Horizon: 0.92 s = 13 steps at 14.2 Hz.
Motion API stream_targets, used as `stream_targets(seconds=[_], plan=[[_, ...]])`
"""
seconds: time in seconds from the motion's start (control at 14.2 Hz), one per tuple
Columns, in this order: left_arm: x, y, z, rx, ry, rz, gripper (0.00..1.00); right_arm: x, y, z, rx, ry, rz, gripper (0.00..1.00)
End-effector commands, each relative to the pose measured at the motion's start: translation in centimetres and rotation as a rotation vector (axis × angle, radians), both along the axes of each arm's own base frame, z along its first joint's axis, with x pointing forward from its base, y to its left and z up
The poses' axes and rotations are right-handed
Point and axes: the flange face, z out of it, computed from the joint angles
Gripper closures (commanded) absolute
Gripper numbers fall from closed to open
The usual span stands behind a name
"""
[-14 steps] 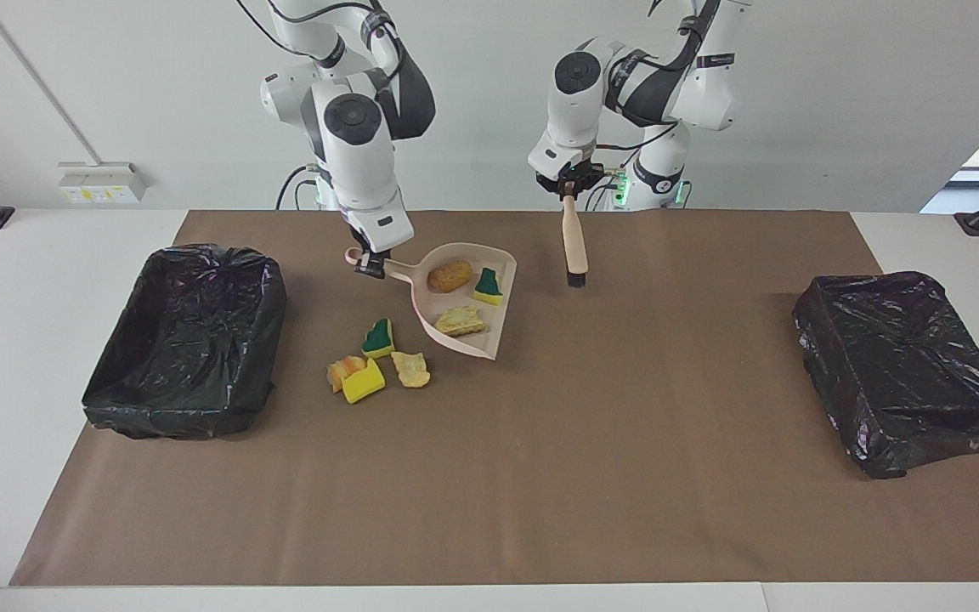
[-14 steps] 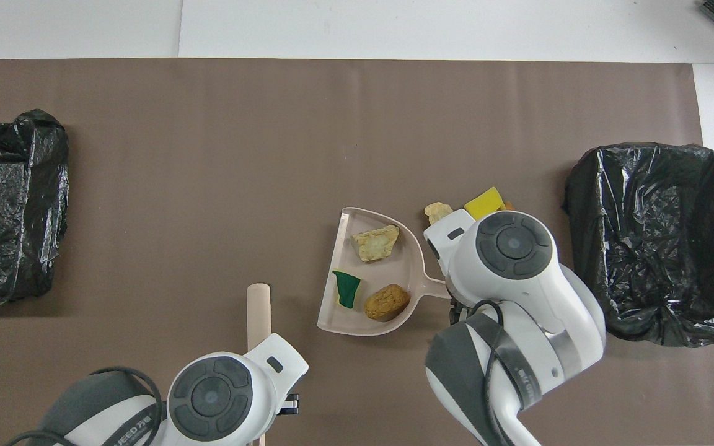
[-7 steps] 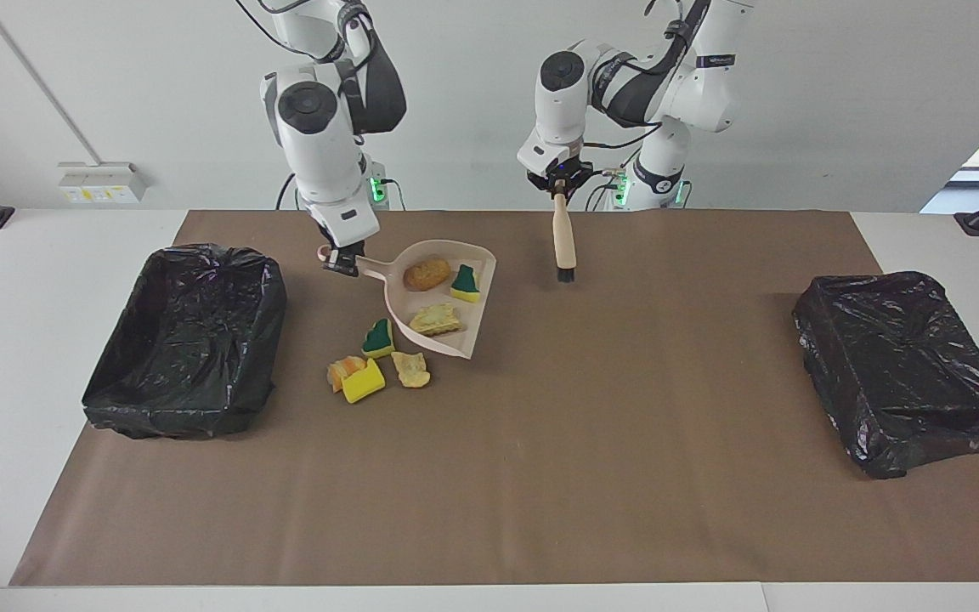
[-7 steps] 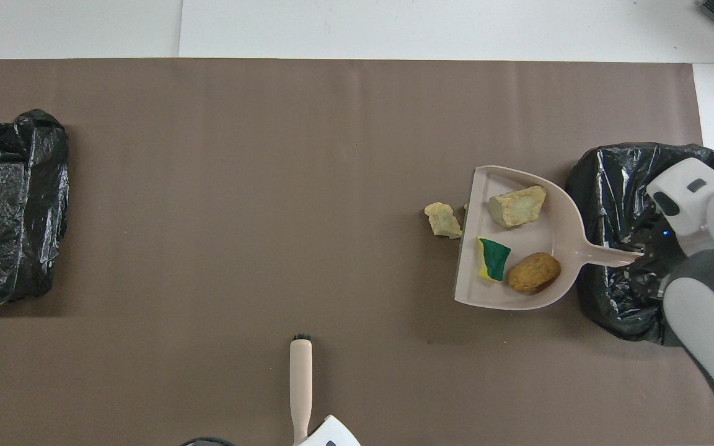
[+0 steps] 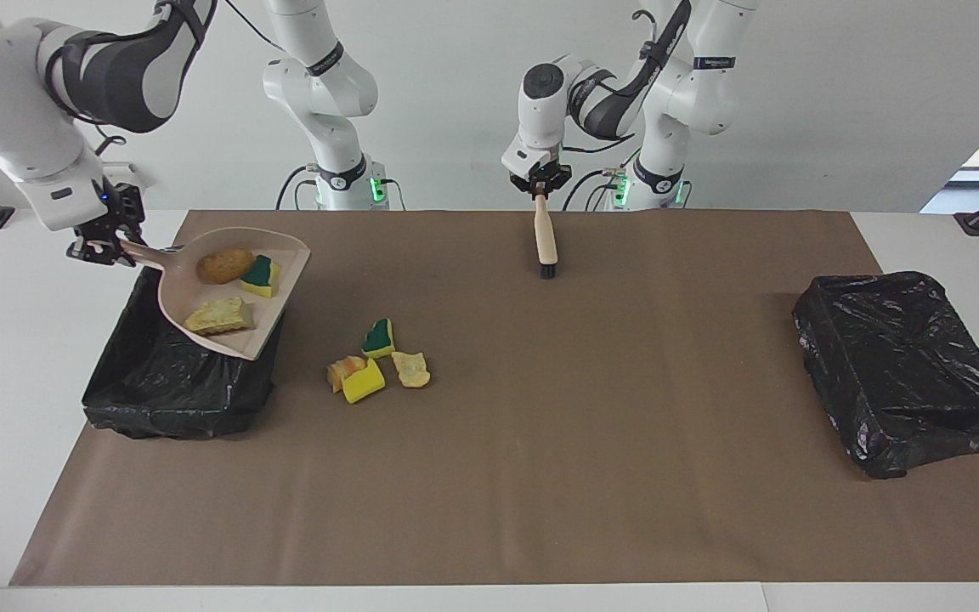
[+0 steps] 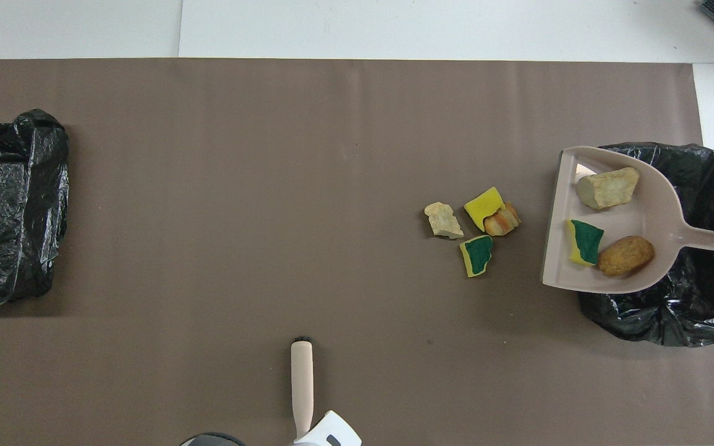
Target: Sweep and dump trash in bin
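My right gripper (image 5: 99,251) is shut on the handle of the beige dustpan (image 5: 173,293) and holds it in the air over the black-lined bin (image 5: 175,382) at the right arm's end of the table. The pan (image 6: 648,210) carries three bits of trash: a brown lump (image 5: 224,265), a green-backed sponge bit (image 5: 260,274) and a tan chunk (image 5: 219,316). Several more bits lie together on the brown mat, among them a green-backed sponge bit (image 5: 379,338) and a yellow sponge bit (image 5: 363,382). My left gripper (image 5: 540,185) is shut on the brush (image 5: 546,242), which hangs bristles down over the mat.
A second black-lined bin (image 5: 906,365) stands at the left arm's end of the table. The loose trash (image 6: 478,254) lies beside the bin (image 6: 691,303) under the pan, toward the table's middle. The brush (image 6: 302,384) is over the mat's edge nearest the robots.
My right arm has lifted the dustpan with its three bits off the mat and swung it over the bin at its end. My left gripper has drawn the brush slightly down and back.
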Motion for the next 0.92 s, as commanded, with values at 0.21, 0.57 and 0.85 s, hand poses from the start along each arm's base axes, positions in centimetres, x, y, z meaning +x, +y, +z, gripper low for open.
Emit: stream_targets(seconds=[0.21, 0.57, 0.85], plan=[[5.5, -1.7, 1.3, -0.045, 0.02, 0.052, 0.08, 0.3, -6.8, 1.8, -0.208, -0.027, 0.106, 1.0], [14.0, -3.4, 7.2, -0.026, -0.123, -0.007, 0.0, 1.2, -9.1, -1.1, -0.334, -0.053, 0.245, 1.0], [22.5, 1.0, 16.4, -0.055, -0.194, -0.105, 0.0, 2.9, -6.6, -1.5, -0.431, -0.035, 0.345, 1.0]])
